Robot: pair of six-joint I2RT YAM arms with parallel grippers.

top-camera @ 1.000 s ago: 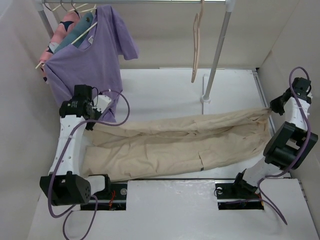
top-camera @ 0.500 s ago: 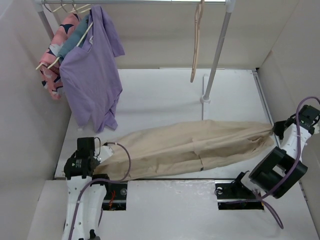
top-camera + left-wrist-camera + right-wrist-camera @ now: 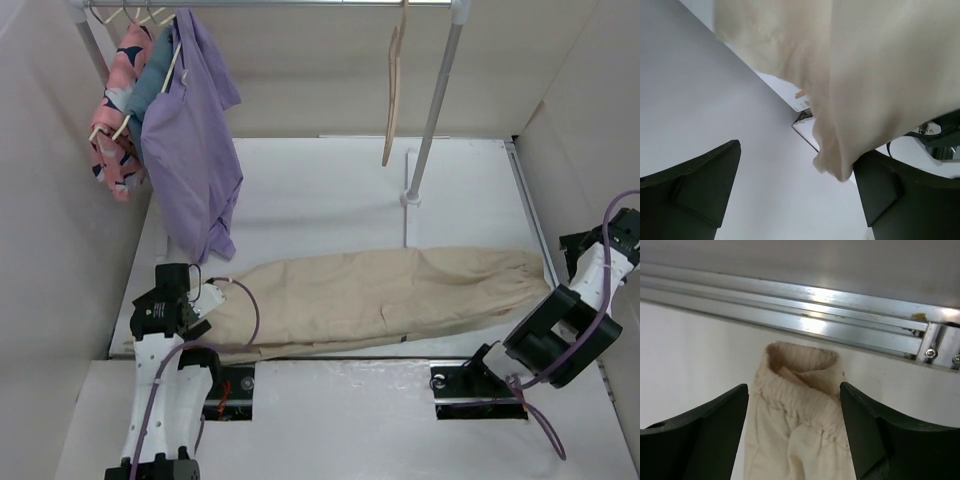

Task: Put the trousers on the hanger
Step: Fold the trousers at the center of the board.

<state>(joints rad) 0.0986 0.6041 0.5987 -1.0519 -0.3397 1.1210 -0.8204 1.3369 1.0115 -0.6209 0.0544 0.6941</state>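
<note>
Trousers (image 3: 380, 295) flat on table (image 3: 320, 190) — left tool (image 3: 797, 165) spread, right tool (image 3: 793, 387) spread, 1 end at each

White links, black joint housings on left arm (image 3: 158, 392), right arm (image 3: 592, 273); purple cables (image 3: 256, 315); black wedge-shaped gripper fingers (image 3: 695, 187).

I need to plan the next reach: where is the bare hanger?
Top view: the hanger hangs from the rail, right of centre, just left of the upright pole, beyond the trousers.
</note>
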